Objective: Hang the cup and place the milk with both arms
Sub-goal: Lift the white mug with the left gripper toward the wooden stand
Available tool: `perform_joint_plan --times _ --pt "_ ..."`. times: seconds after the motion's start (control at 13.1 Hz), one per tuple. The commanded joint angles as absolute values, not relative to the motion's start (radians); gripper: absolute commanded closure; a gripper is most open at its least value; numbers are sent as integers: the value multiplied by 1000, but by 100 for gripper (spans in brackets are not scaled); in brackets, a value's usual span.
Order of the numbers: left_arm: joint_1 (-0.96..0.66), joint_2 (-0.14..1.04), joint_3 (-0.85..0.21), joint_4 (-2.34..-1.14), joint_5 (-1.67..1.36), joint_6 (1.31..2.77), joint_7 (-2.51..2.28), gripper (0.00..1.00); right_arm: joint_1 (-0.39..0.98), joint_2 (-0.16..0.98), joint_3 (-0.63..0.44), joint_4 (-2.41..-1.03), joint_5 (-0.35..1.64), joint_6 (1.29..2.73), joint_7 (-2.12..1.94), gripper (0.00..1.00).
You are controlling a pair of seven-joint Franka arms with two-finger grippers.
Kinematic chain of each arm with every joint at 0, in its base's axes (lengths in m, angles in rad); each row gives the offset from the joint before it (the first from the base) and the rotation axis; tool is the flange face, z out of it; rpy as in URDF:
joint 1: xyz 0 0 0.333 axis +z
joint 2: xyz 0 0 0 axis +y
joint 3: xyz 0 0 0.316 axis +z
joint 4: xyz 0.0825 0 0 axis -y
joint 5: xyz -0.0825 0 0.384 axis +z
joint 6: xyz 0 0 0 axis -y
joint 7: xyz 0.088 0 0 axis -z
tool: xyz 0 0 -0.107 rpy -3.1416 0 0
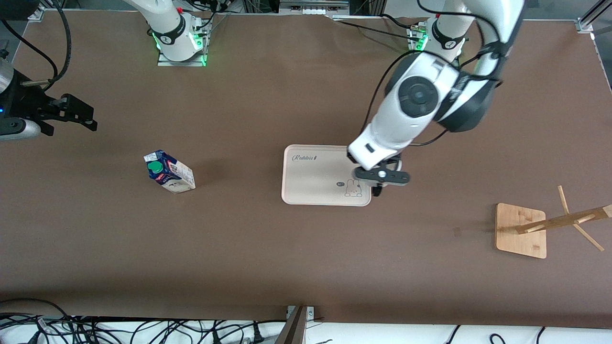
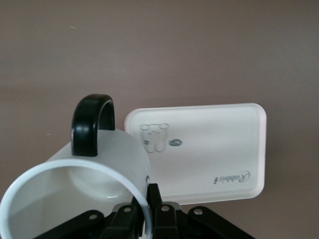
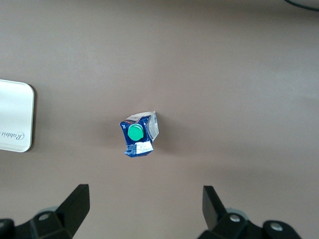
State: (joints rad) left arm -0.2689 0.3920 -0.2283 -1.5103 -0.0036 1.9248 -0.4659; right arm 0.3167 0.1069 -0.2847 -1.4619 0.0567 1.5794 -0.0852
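Note:
The cup is a white mug with a black loop handle. My left gripper is shut on its rim, one finger inside the wall and one outside. In the front view the left gripper hangs over the edge of the cream tray at the left arm's end, and the hand hides the cup. The milk stands on the table toward the right arm's end, its green cap up. My right gripper is open and empty, held high over the table with the milk below it.
A wooden rack with pegs stands on a square base toward the left arm's end, nearer the front camera than the tray. The tray bears a rabbit drawing, and one edge of the tray shows in the right wrist view. Cables lie along the table's front edge.

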Motion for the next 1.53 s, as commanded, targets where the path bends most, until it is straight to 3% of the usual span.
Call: perform_joint_plan --times 0.0,0.46,0.84,1.45 --pt "-157 341 -232 -1543 -21 1910 -463 100 318 104 -287 -1453 49 1577 -91 0" --pt "-2 339 -207 -1497 -25 1911 -424 100 311 106 -288 -1453 51 1577 -91 0" --pt "3 327 23 -1496 -273 1913 -146 100 313 104 -287 -1453 49 1577 -91 0" --pt "-3 313 147 -1467 -351 1919 -61 100 316 103 -287 -1454 51 1574 -91 0"
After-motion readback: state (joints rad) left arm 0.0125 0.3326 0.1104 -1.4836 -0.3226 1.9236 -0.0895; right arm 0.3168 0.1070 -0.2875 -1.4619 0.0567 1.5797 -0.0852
